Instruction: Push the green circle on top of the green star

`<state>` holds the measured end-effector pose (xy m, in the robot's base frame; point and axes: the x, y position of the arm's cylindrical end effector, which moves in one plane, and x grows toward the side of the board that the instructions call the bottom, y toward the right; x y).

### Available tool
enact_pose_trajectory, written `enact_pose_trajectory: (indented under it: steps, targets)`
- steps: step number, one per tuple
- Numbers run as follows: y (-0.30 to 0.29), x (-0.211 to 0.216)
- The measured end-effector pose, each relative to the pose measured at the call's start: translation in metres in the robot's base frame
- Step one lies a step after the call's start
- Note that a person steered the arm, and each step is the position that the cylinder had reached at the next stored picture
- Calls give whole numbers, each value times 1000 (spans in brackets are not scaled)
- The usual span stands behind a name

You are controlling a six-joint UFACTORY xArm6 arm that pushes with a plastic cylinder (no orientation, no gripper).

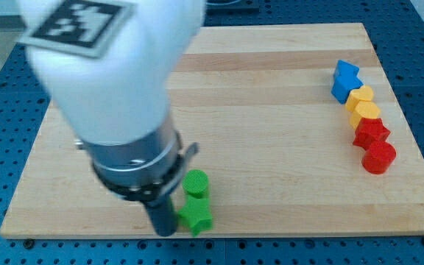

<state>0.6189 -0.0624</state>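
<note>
The green circle (195,183) sits near the board's bottom edge, just above the green star (196,216) and touching it. My tip (165,231) is at the view's bottom, right beside the green star on its left, and below and left of the green circle. The arm's white and grey body (116,96) covers the board's left part.
At the view's right a column of blocks runs down: a blue triangle, a blue cube, a yellow heart (360,97), a yellow hexagon (366,115), a red star (372,134) and a red circle (378,157). The wooden board (271,147) lies on a blue perforated table.
</note>
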Motion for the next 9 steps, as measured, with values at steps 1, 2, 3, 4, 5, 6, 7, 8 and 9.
enact_pose_trajectory:
  steps: [1, 2, 3, 4, 5, 6, 7, 8, 9]
  targets:
    - [48, 0]
    - [138, -1]
    - [224, -1]
    - [257, 0]
    - [237, -1]
    - [189, 0]
    - [136, -1]
    - [83, -1]
    - [46, -1]
